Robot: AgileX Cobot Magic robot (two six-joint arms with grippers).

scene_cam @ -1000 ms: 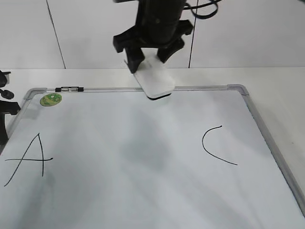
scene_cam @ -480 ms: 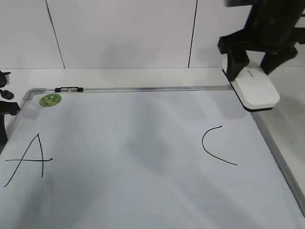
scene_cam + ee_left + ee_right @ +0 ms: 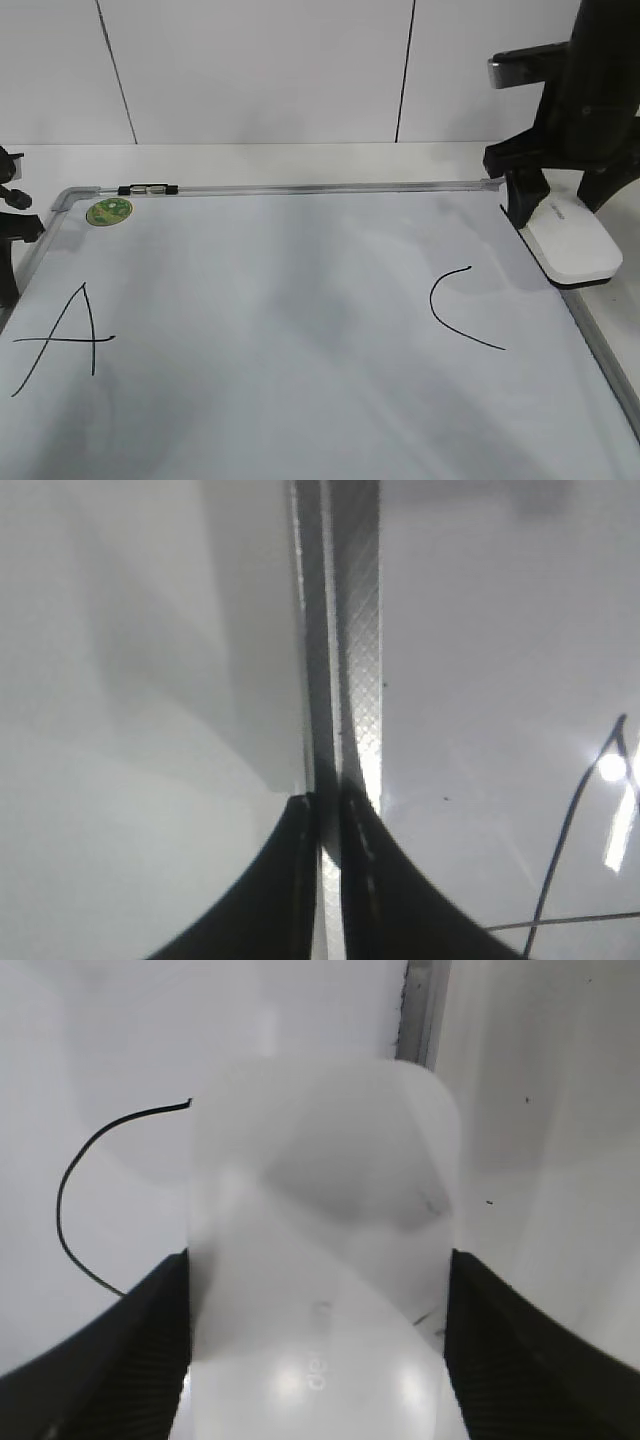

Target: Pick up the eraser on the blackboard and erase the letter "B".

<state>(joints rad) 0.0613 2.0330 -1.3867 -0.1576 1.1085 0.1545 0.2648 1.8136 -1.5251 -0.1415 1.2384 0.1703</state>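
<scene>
My right gripper point(image 3: 558, 205) grips the white eraser point(image 3: 572, 244) and holds it at the whiteboard's point(image 3: 300, 330) right frame, just right of the black "C" point(image 3: 458, 308). In the right wrist view the eraser point(image 3: 325, 1260) fills the middle between the black fingers point(image 3: 110, 1350), with the "C" point(image 3: 80, 1195) to its left. The black "A" point(image 3: 62, 335) is at the board's left. No letter "B" shows; the board's middle is bare. My left gripper point(image 3: 328, 815) is shut and empty over the board's left frame point(image 3: 345, 630); in the exterior view it sits at the left edge point(image 3: 8, 240).
A small round green magnet point(image 3: 108, 211) and a black-and-silver clip point(image 3: 146, 187) sit at the board's top-left corner. The board lies on a white table point(image 3: 300, 155) with a white wall behind. The board's grey frame point(image 3: 590, 340) runs down the right side.
My right gripper has carried the eraser from the board's top edge near the middle rightward and down to the right frame beside the "C". The left arm has not moved.
</scene>
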